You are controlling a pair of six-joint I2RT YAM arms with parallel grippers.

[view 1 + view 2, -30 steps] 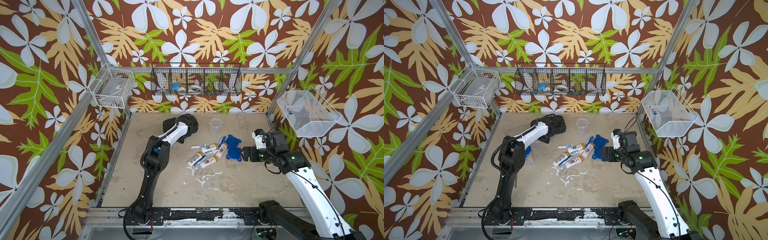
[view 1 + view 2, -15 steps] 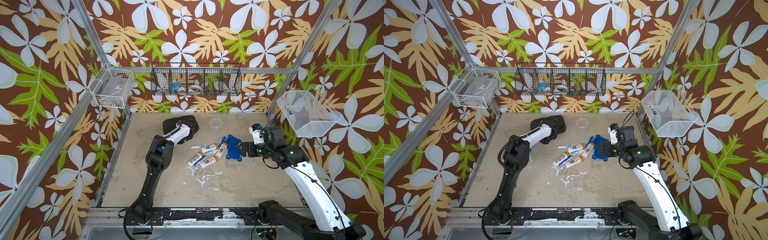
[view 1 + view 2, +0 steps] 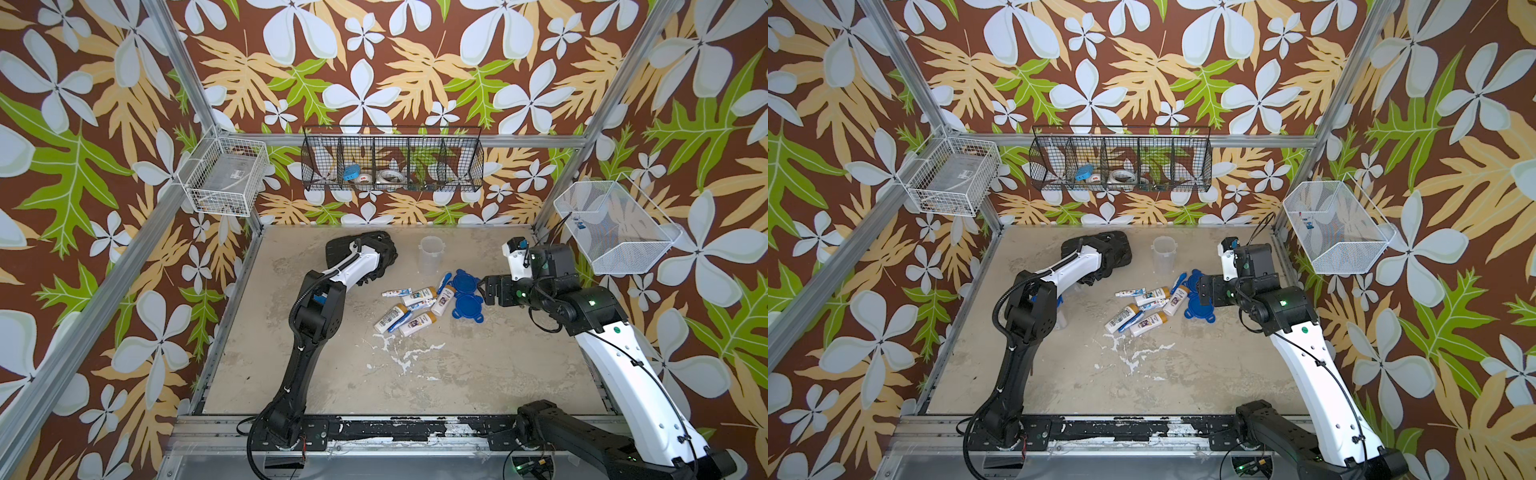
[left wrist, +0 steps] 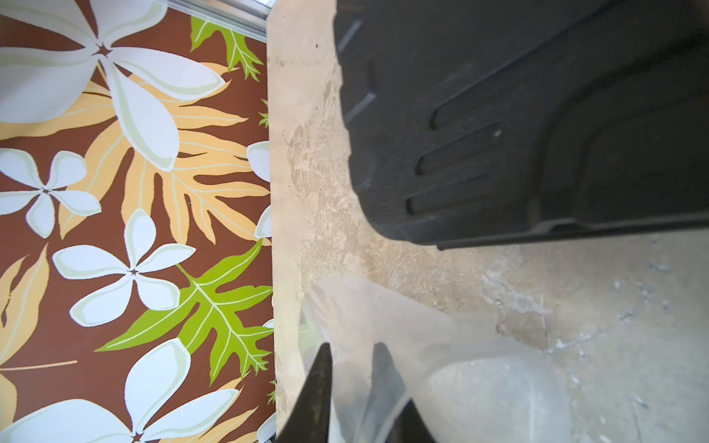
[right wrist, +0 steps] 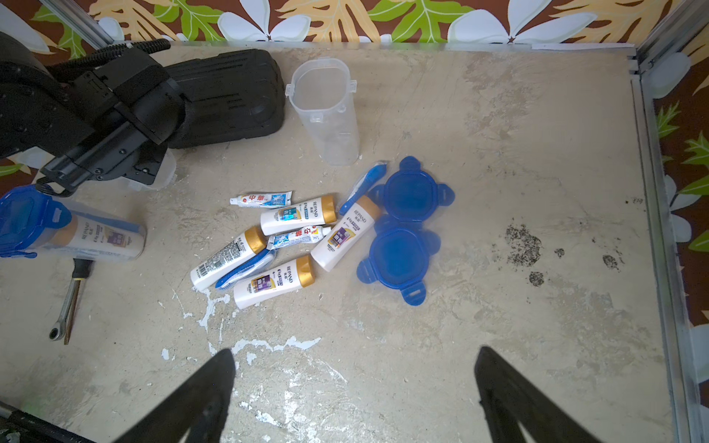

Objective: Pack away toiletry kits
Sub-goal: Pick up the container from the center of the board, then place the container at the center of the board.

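In both top views the lower half of the surface lies bare, and the white bottles cluster mid-frame, well apart from every edge. The right claw hangs wide open just right of two blue lids. In the left wrist view the left claw pinches the wall of a clear tumbler near the black case; an upright tumbler stands above the bottles in frame.

2 blue lids, white gold-capped bottles, a black ribbed case, brown walls with white flowers
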